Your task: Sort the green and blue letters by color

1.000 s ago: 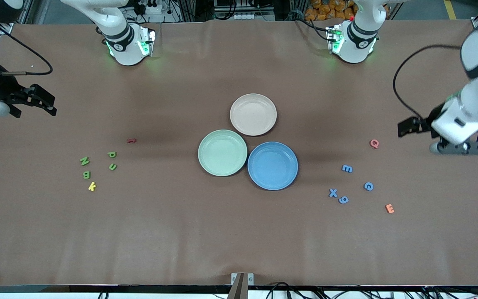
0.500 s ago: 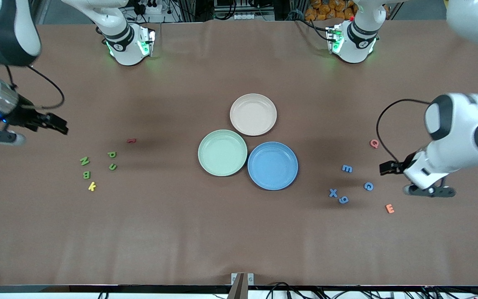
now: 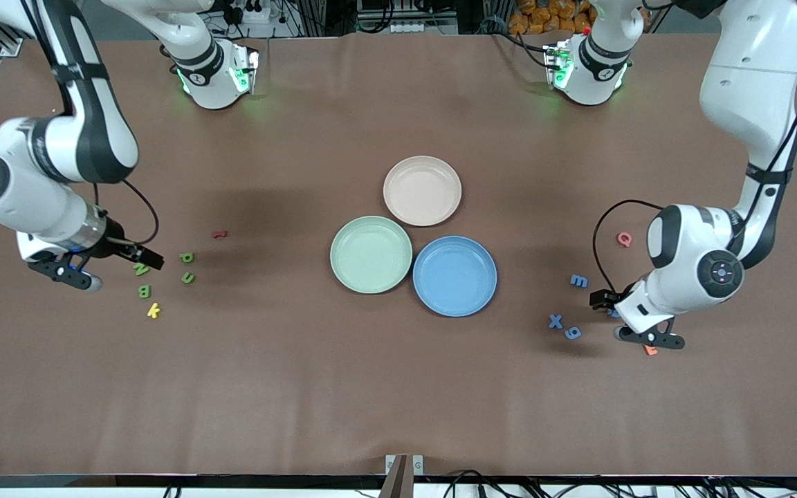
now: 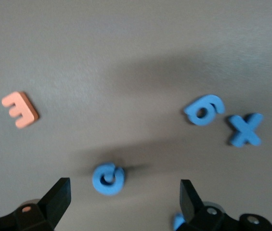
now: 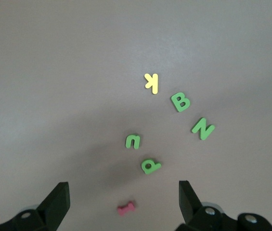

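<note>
Blue and green letters (image 3: 578,281) are lying flat on the surface in two clusters: blue ones at the left arm's end, green ones (image 3: 187,257) at the right arm's. The left end effector (image 4: 121,202) is hanging open over the blue G (image 4: 108,179). The right end effector (image 5: 121,202) is hanging open over the green group, near the N (image 5: 203,128).

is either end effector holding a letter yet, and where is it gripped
Nothing is held. The left end effector is open over the blue G, and the right end effector is open over the green letters, all lying on the table.
</note>
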`<state>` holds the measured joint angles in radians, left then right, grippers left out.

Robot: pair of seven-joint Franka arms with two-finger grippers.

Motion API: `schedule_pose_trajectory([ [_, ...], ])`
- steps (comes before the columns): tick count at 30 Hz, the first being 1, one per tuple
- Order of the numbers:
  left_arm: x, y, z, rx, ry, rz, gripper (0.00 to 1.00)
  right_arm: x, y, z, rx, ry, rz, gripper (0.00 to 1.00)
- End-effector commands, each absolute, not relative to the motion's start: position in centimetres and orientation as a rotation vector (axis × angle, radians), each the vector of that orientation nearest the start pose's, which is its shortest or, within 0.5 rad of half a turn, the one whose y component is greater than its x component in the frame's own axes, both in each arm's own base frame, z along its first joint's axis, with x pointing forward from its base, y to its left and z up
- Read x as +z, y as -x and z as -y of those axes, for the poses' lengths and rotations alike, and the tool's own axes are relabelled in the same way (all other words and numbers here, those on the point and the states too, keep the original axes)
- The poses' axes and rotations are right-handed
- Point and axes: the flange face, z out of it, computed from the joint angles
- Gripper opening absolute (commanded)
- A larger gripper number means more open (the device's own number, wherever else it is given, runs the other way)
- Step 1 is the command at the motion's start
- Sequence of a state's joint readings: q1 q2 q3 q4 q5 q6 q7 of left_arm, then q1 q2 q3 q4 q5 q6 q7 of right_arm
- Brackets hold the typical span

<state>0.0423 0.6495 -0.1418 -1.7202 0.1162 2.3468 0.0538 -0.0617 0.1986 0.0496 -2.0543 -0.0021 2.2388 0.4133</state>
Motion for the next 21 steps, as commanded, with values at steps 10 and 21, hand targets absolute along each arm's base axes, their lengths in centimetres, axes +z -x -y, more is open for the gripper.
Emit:
schedule_pose_trajectory([
  [10,18.8,-67.4,4.6,-0.021,3.07,-0.429,1.0,24.9,-59.6,-0.6,-0.019,2.987,-0.866,0.9],
  [21,18.2,-67.0,3.8,0.003,3.072,-0.422,1.0,21.8,-59.5,-0.6,-0.008,2.99,-0.865,0.79],
])
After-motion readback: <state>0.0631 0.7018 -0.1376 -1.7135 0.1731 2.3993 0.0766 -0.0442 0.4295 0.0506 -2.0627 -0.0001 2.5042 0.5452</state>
